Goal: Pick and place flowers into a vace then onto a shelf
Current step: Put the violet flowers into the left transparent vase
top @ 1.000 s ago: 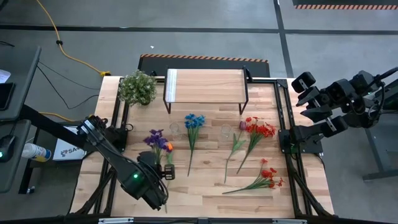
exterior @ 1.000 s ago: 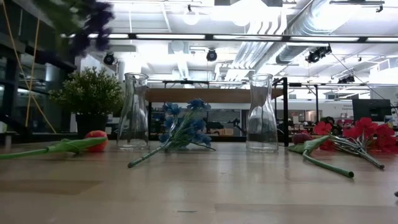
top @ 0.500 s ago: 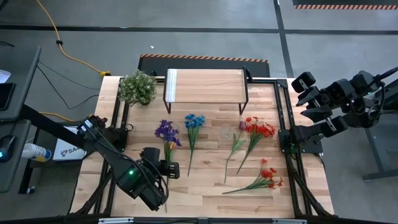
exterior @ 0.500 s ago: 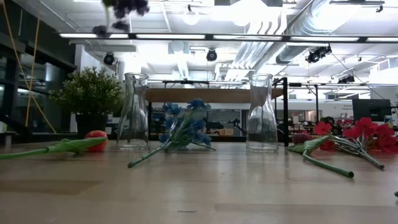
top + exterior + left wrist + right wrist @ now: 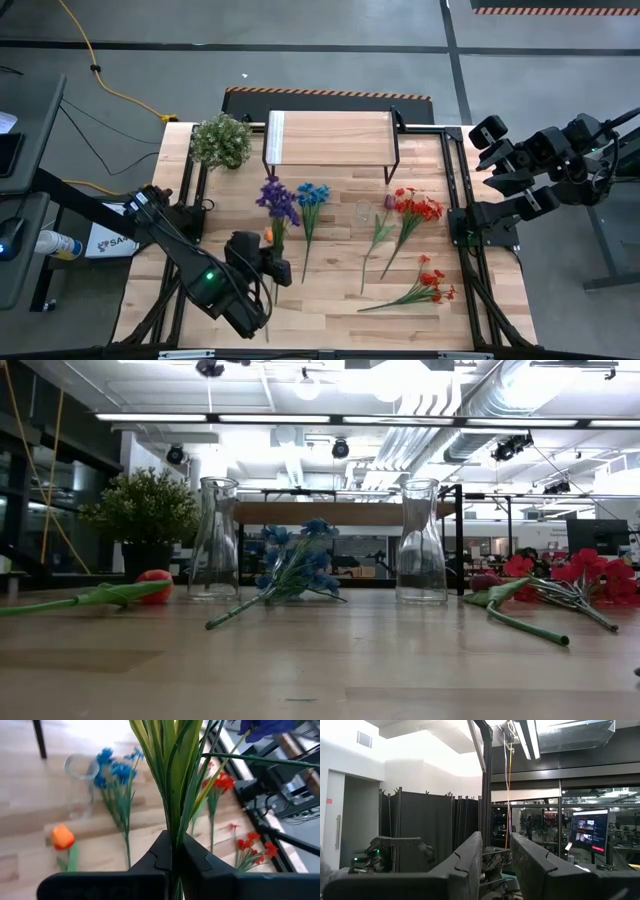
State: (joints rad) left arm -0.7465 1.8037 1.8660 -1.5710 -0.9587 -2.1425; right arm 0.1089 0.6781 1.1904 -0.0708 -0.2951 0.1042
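High view: the left hand (image 5: 272,270) is clamping the green stem of the purple flowers (image 5: 278,199), lifting them above the worktop (image 5: 330,300). Just beyond its fingertips a glass vase (image 5: 82,770) is standing beside the blue flowers (image 5: 312,195). The shelf (image 5: 330,135) is sitting farther ahead. The right hand (image 5: 495,865) is waiting slightly parted, off the worktop's edge, gripping nothing.

Fluorescent strip lights (image 5: 330,418) and exposed ducts (image 5: 470,405) hung overhead; a yellow cable (image 5: 110,85) crossed the grey concrete floor (image 5: 320,60).

Right gripper (image 5: 494,865) jaws slightly apart, empty; lit monitor (image 5: 589,831) beyond.
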